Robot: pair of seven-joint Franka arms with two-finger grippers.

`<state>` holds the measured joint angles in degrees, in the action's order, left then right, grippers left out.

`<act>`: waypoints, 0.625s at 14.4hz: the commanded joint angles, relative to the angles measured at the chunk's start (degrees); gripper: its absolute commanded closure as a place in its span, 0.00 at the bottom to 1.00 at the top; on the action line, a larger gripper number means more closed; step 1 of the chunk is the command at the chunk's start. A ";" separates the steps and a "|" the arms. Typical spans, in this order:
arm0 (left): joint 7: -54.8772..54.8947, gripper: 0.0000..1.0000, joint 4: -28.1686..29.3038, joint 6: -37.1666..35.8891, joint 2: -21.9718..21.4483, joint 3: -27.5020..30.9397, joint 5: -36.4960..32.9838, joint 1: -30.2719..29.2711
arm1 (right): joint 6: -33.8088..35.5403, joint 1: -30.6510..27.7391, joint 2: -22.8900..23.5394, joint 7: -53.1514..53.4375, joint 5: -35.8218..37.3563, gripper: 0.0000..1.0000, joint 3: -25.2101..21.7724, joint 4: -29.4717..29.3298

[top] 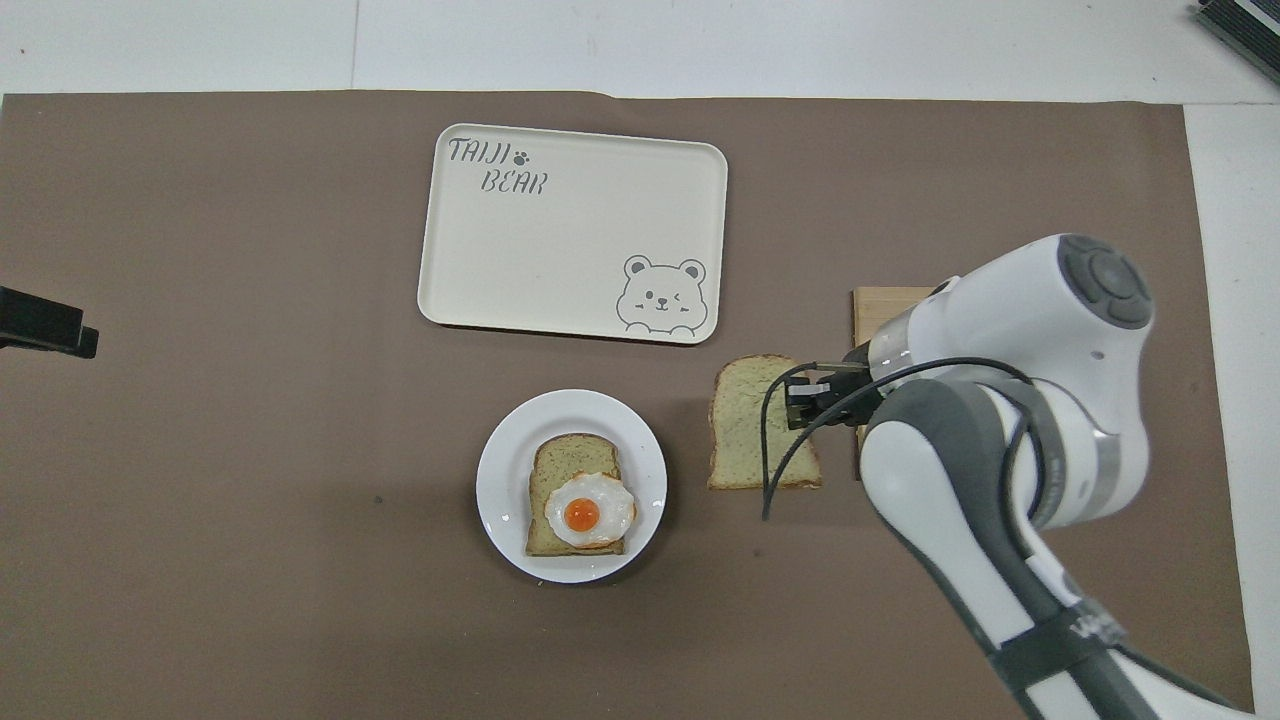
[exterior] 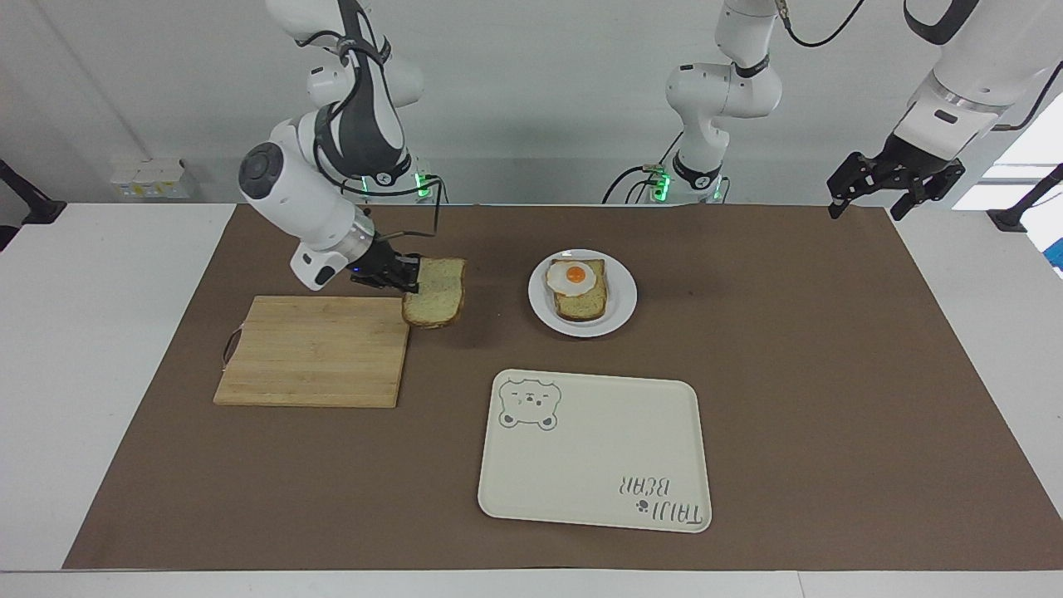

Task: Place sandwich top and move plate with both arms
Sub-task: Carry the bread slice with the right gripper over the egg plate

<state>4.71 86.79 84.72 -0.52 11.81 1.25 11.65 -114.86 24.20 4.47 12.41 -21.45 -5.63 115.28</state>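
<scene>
Carrying sandwich top [exterior: 434, 302] pinched in my right claw [exterior: 409, 278] | left claw [exterior: 893, 184] spread wide, empty, waiting | topping egg slice [exterior: 579, 291], moving plate [exterior: 621, 311] still pending

Sandwich top [exterior: 433, 301]: plain pale slice, brown crust, held in the air by one edge, roughly level, over the brown mat between cutting board and plate. Plate [exterior: 619, 309]: small, round, white, flat on the mat mid-bench, carrying a bread slice with fried egg.
</scene>
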 commanded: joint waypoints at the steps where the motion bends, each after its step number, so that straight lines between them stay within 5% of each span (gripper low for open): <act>1: -0.49 0.00 1.63 -0.26 -1.50 0.14 -0.46 0.31 | -3.88 4.35 0.10 3.84 0.36 1.00 -0.08 1.09; 9: -0.49 0.00 1.63 -0.26 -1.41 0.14 -0.46 0.31 | -6.42 11.91 1.85 7.44 -0.70 1.00 0.80 0.74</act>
<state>4.71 86.79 84.72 -0.53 11.81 1.25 11.65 -118.46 33.70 5.26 17.02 -21.59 -5.17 115.69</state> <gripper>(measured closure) 0.000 0.881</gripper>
